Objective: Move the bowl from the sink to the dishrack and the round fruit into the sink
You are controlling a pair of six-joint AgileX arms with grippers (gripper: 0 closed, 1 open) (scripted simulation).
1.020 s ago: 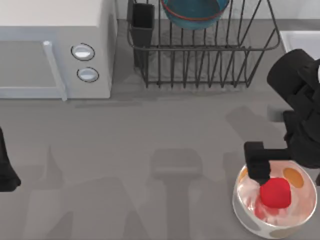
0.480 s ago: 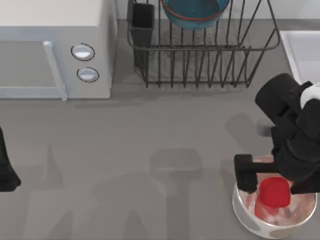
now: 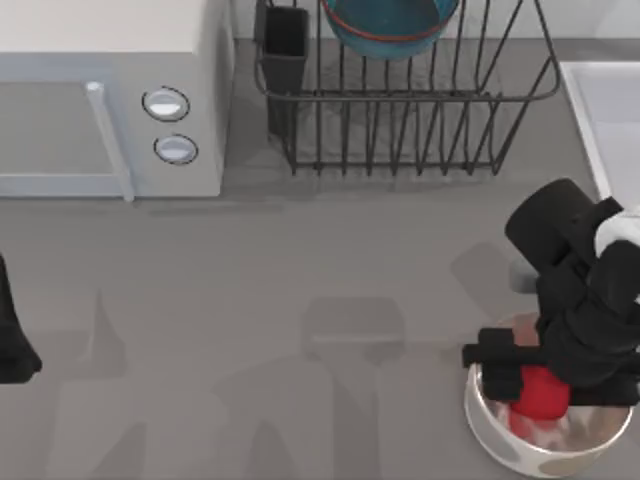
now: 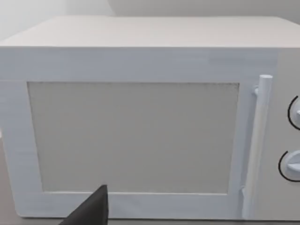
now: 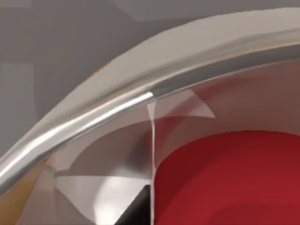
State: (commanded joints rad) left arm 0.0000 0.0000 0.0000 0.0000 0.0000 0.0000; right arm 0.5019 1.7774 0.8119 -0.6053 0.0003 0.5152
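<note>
The teal-blue bowl (image 3: 390,22) with its orange-red band rests in the dark wire dishrack (image 3: 400,125) at the back. At the far right edge lies the pale sink (image 3: 612,105). The round fruit (image 3: 541,391), bright red, sits inside a glossy white bowl (image 3: 540,455) at the front right. My right gripper (image 3: 538,380) is down in that white bowl, open, one finger (image 3: 497,366) against the fruit's left side and the other hidden under the arm. Close up, the right wrist view has the fruit (image 5: 229,183) and the white bowl's rim (image 5: 117,108). My left arm (image 3: 12,345) is parked at the left edge.
A white microwave (image 3: 100,100) fills the back left, and its door (image 4: 136,136) faces the left wrist view. The dishrack's black cutlery cup (image 3: 285,45) stands at its left end. Bare grey tabletop (image 3: 300,300) spreads between the arms.
My right gripper has moved forward and down into the white bowl, closing in over the red fruit. Its visible finger now sits beside the fruit. The left arm has not moved.
</note>
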